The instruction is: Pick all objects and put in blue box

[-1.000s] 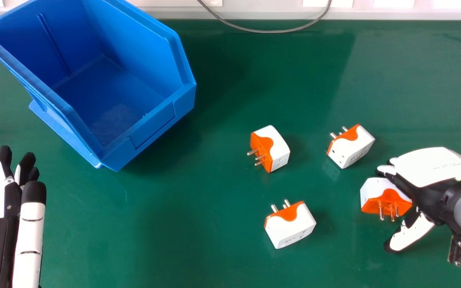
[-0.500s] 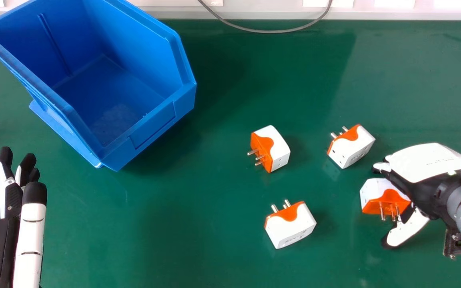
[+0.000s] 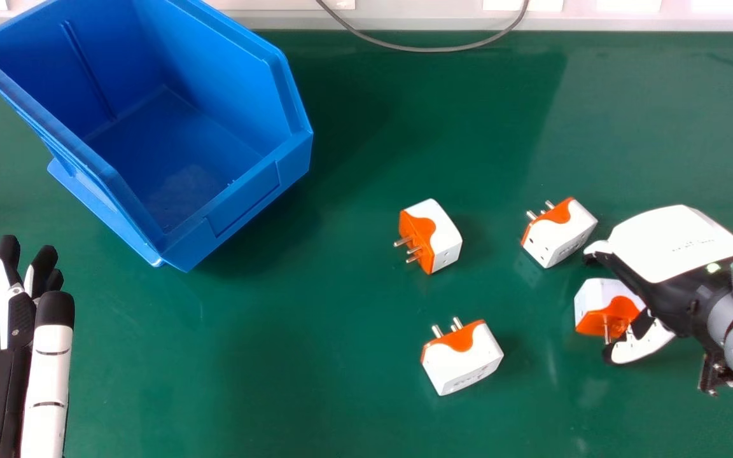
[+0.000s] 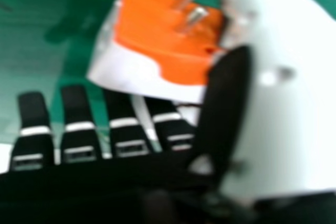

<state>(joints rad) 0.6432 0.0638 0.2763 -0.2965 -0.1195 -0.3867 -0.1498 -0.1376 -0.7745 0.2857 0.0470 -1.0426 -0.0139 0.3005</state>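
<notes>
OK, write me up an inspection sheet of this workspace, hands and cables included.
Surface: green tabletop, glossy, with reflections and shadows.
Job's things: blue box at the head view's upper left; four white-and-orange plug adapters outside it, prongs showing.
Clutter: nothing seen.
Hands: left hand open at the head view's lower left; right hand over the rightmost adapter, fingers and thumb on different sides; firm grip cannot be told.
Cables: one grey cable looping over the far edge.
Surroundings: pale strip beyond the tabletop.
</notes>
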